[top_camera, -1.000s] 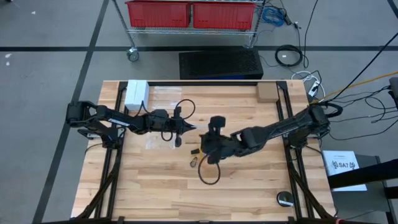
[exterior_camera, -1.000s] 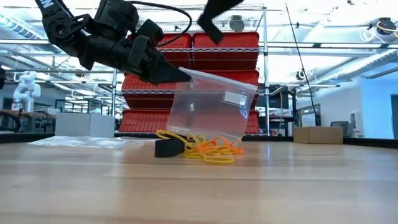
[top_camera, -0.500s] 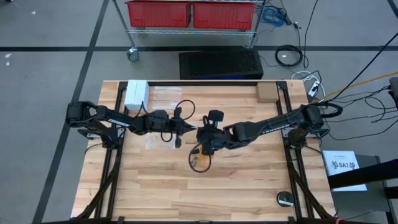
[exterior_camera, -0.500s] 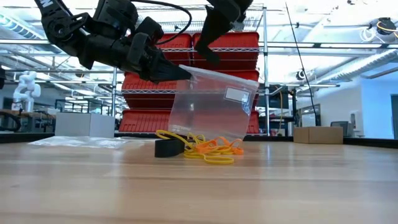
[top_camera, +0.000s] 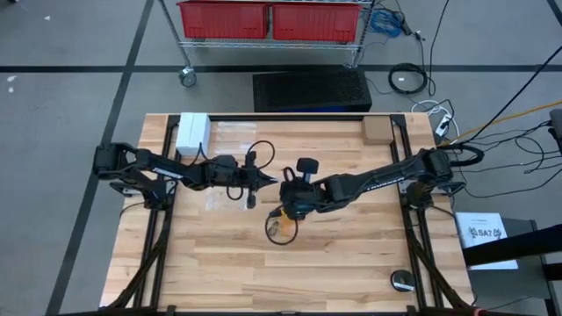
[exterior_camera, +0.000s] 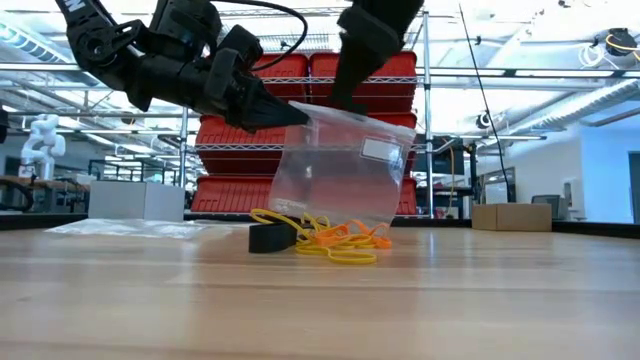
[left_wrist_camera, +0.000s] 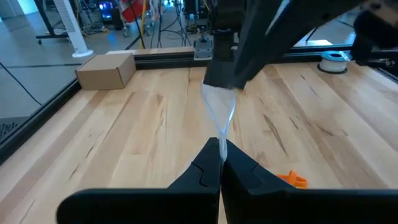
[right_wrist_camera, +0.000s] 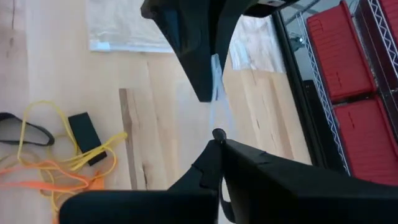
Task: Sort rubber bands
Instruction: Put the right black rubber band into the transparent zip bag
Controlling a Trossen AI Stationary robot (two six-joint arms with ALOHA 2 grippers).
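Near the tabletop's middle, only the left gripper (exterior_camera: 285,115) pinches a clear bag (exterior_camera: 340,170) above floppy, light rubber bands (exterior_camera: 335,238), best snagged at a loop's edge.

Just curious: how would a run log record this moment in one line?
left gripper: shut on clear plastic bag | right gripper: shut at bag's top edge | orange, yellow rubber bands: on wooden table

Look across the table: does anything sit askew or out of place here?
The clear bag hangs tilted in the air, pinched at its top edge by the shut left gripper alone. Below it, the rubber bands lie in a tangled heap on the table. None looks damaged.
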